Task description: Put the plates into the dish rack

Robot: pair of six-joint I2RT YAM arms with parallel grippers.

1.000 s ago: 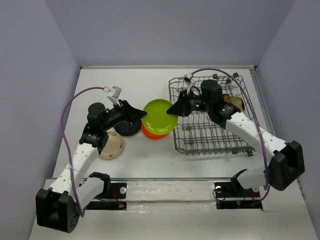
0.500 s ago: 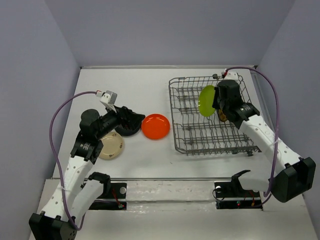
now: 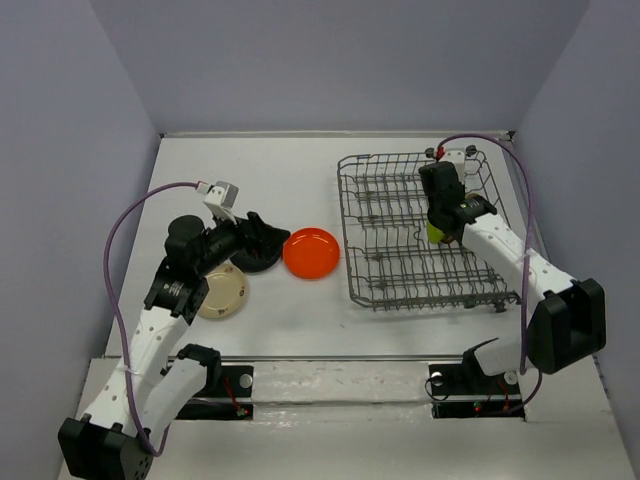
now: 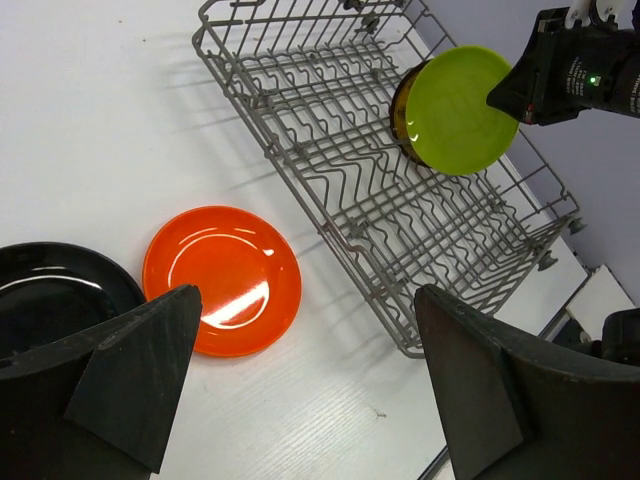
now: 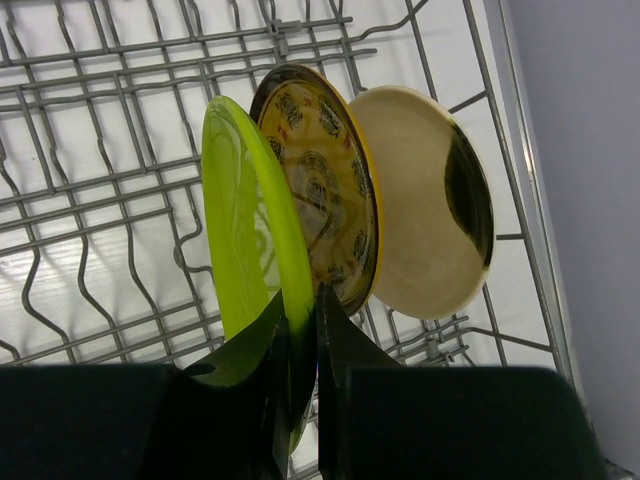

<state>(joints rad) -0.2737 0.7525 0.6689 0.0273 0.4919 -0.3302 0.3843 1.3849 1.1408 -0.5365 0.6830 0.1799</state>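
The right claw (image 5: 302, 340) is pinched narrow on the rim of the lime green plate (image 5: 245, 220) and holds it up on edge inside the dish rack (image 3: 390, 265). In the overhead view that spot is toward the right side of the rack, right of centre in the frame. Just beside the green plate, on its right in the wrist view, the dark brown plate with gold pattern (image 5: 325, 190) stands on edge too. I cannot tell whether the two touch. A cream-coloured plate (image 5: 420, 220) leans behind the brown one.

On the left half of the overhead view, the left claw (image 4: 305, 300) is spread wide and holds nothing. It hangs over the white table (image 3: 280, 180), above the black plate (image 4: 50, 290) and the orange plate (image 4: 222, 280), which lie flat just beside each other. A beige plate (image 3: 222, 292) sits lower left of them, close to the left arm.
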